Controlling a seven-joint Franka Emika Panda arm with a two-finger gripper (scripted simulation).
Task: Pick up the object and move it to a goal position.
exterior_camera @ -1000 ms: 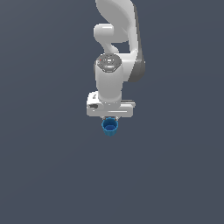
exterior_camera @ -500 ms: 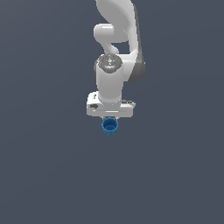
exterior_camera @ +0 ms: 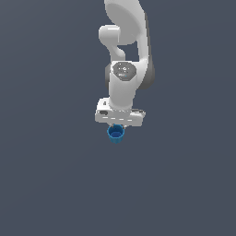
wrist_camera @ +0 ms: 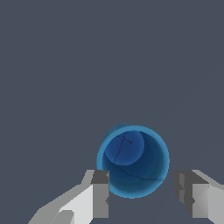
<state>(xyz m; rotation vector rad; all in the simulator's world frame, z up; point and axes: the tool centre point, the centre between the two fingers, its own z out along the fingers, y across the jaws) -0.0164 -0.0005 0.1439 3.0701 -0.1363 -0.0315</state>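
The blue cup-like bucket (exterior_camera: 116, 134) stands upright on the dark grey floor with its round top open, directly under my white hand. My gripper (exterior_camera: 118, 126) is open and hangs just over the bucket. In the wrist view the bucket (wrist_camera: 133, 159) lies between the two fingers of the gripper (wrist_camera: 142, 199). One fingertip (wrist_camera: 100, 192) is at the bucket's rim. The other fingertip (wrist_camera: 186, 194) stands a little apart from it. The fingers hold nothing.
The plain dark grey floor (exterior_camera: 50, 184) spreads on all sides of the bucket. The white arm (exterior_camera: 124, 41) rises behind the hand toward the top of the exterior view. No other objects show.
The hand has moved a little to the right in the exterior view and turned a little. The bucket has not moved.
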